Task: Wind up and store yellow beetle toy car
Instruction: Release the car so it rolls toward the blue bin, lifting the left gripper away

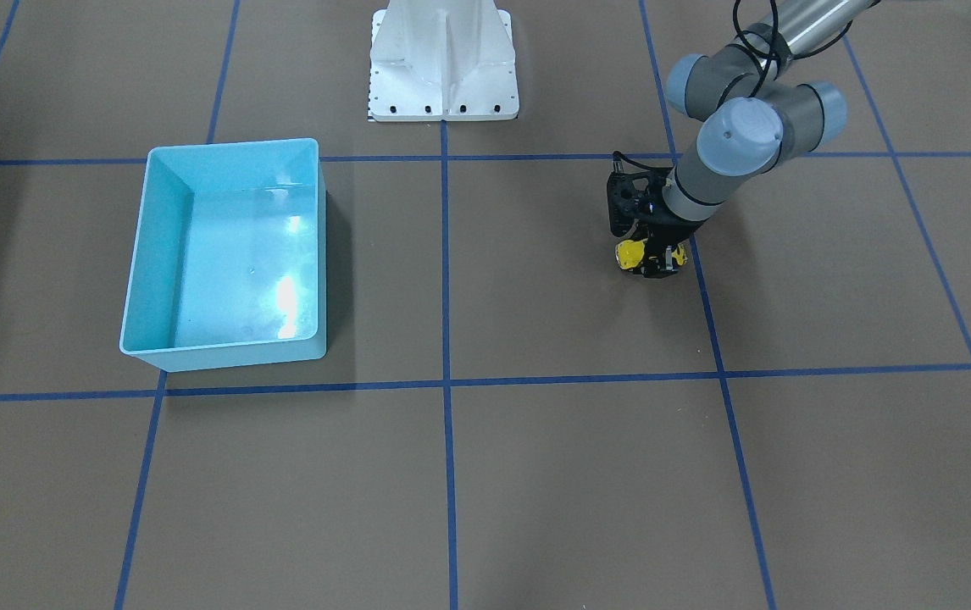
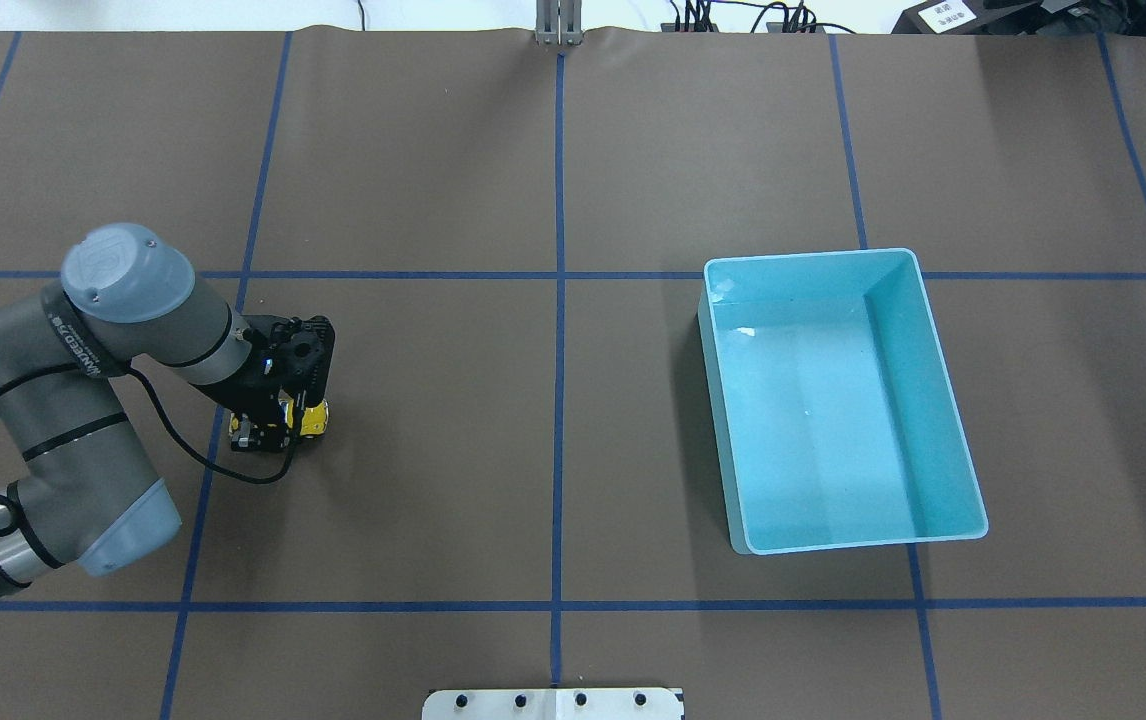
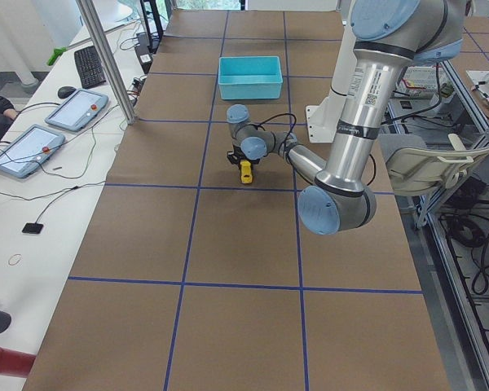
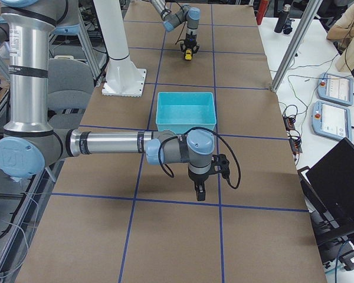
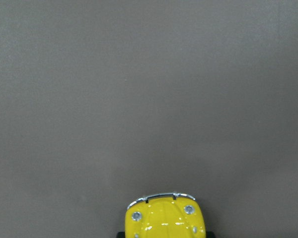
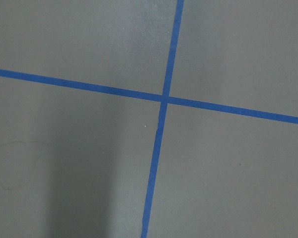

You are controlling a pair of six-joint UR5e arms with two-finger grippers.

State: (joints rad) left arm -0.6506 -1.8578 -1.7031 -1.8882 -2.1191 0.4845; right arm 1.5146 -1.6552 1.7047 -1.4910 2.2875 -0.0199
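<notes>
Along the left edge of the overhead view, the robot's grey and silver left arm (image 2: 83, 400) reaches in and points its black two-finger left gripper (image 2: 273, 428) straight down at the brown paper-covered table (image 2: 433, 150). Its fingers are opening around the tiny, glossy yellow beetle toy car (image 2: 314, 418). The gripper sits astride the car's middle, so in the front-facing view yellow bodywork (image 1: 629, 252) shows on either side of the black tool. The car is down at the table surface, just beside one of the blue tape lines (image 2: 558, 300) that divide the paper into squares, in the square left of the centre line. From the left wrist camera only its rounded nose (image 5: 164, 218) shows at the bottom edge, with a chrome bumper and two small headlights, and bare brown paper ahead of it. Further right, past the centre line and well apart from the car, stands a light blue rectangular plastic bin (image 2: 928, 400), open at the top, with nothing visible inside it. A white metal base plate (image 2: 553, 703) shows at the bottom middle. The right arm (image 4: 106, 142) appears only in the view from the table's right end, stretched out low with the right gripper (image 4: 199, 194) pointing down near a tape crossing (image 6: 164, 97). Whether its fingers are open or closed I cannot tell.
</notes>
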